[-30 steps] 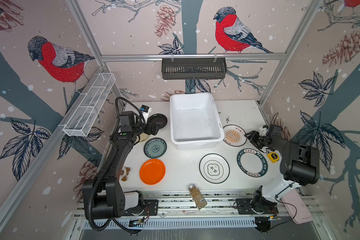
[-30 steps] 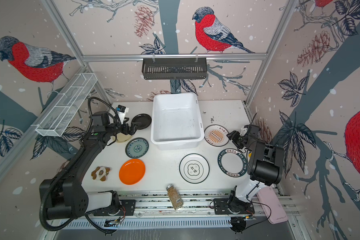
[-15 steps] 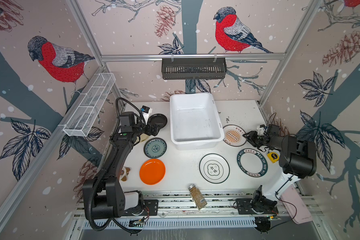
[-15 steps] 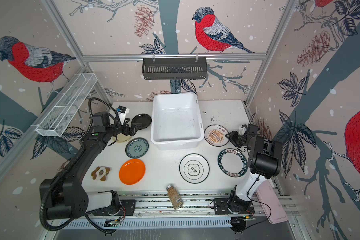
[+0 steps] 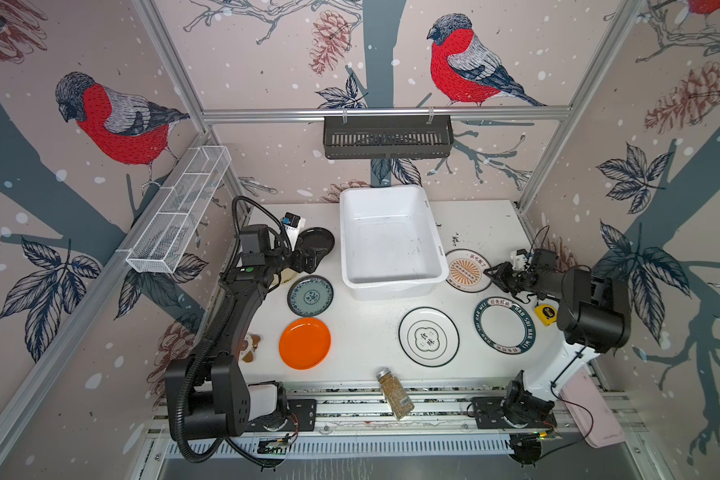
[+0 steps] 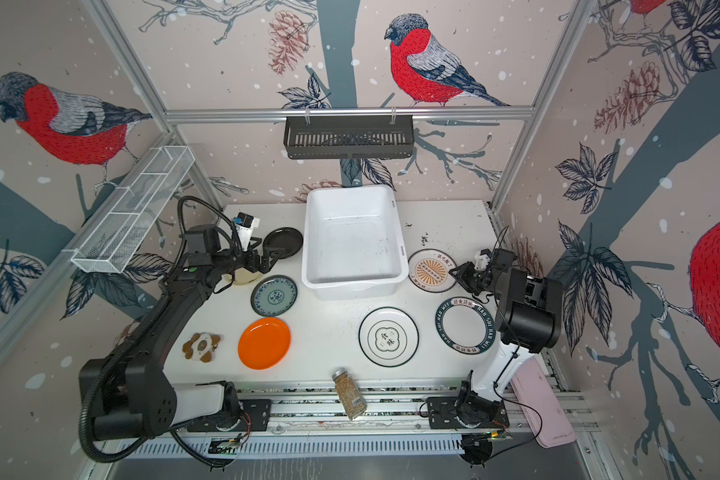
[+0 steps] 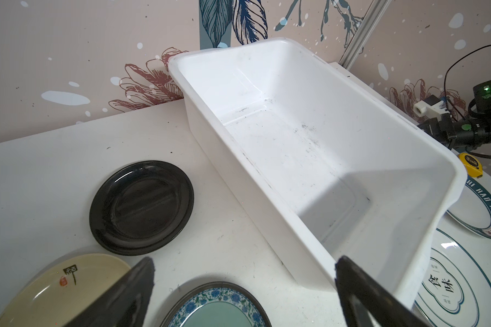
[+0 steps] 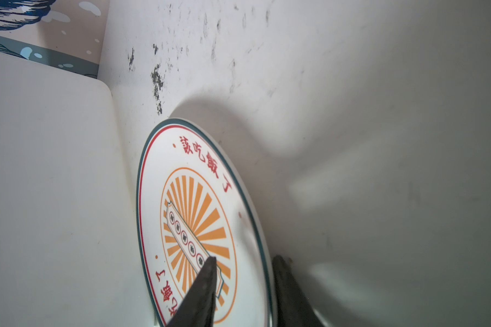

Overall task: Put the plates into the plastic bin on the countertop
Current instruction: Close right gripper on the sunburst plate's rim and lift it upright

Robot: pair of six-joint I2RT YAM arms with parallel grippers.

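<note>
The white plastic bin [image 5: 391, 289] stands empty at the back middle of the countertop [image 5: 366, 332]. Left of it lie the black plate [image 5: 316, 240], the cream plate [image 7: 54, 286], the teal-patterned plate [image 5: 310, 296] and the orange plate [image 5: 304, 343]. In front and to the right lie the emblem plate [image 5: 429, 336], the lettered-rim plate [image 5: 504, 325] and the orange-sunburst plate [image 5: 466, 270]. My left gripper [image 5: 312, 257] hovers open above the teal plate, holding nothing. My right gripper [image 8: 244, 259] straddles the sunburst plate's right rim, jaws narrowed with a gap still showing.
A spice jar [image 5: 395, 392] lies at the front edge. A yellow tape measure [image 5: 545, 313] sits by the right arm and a brown-and-white trinket [image 5: 250, 347] by the left arm. A black slotted basket [image 5: 387, 137] and a wire mesh tray [image 5: 179, 208] hang on the walls.
My right gripper has slid a little toward the sunburst plate and its jaws have narrowed around the rim. The left arm has not moved.
</note>
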